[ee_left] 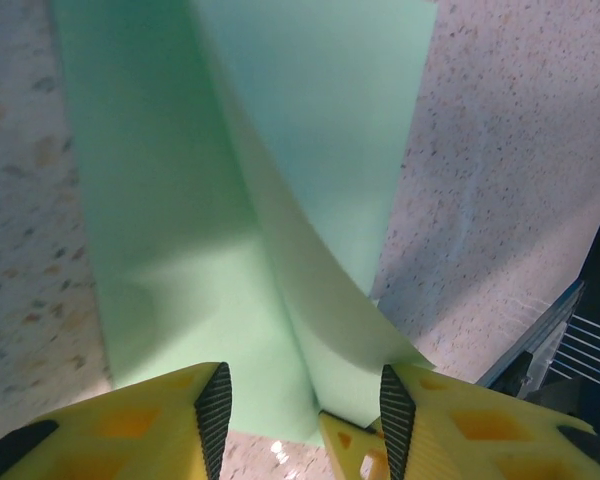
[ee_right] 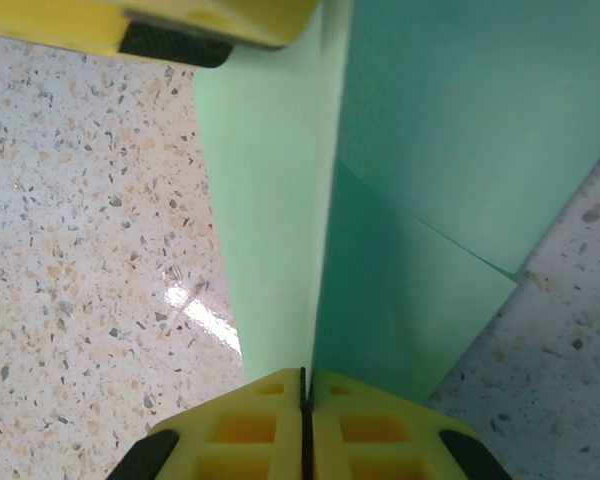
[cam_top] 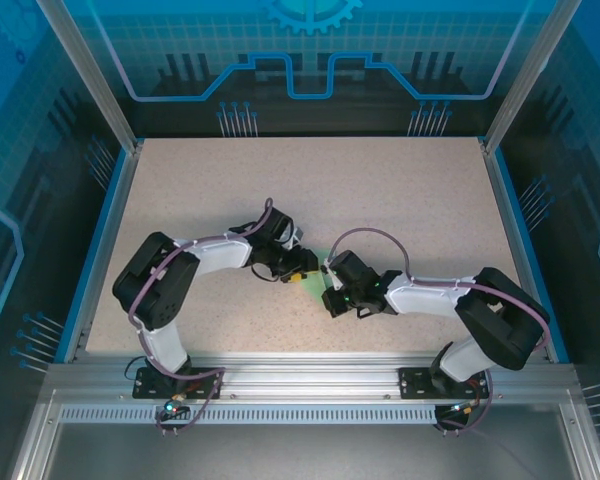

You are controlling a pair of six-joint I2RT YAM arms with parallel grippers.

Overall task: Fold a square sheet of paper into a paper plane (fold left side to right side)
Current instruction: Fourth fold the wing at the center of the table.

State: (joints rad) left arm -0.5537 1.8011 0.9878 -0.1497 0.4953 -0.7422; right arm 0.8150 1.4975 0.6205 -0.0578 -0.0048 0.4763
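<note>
Square sheet of paper (ee_left: 160, 200) stands mid-fold with a raised ridge. Right gripper (ee_right: 302, 400) pinches one end of that ridge. The left gripper (ee_left: 305, 400), fingers spread, is near the same end.

Speckled table (cam_top: 400, 190) and its surrounds
We see its blue rim (cam_top: 102, 245) left and right, an aluminium rail (cam_top: 310, 375) near, a gear-printed panel (cam_top: 310, 40) far
</note>
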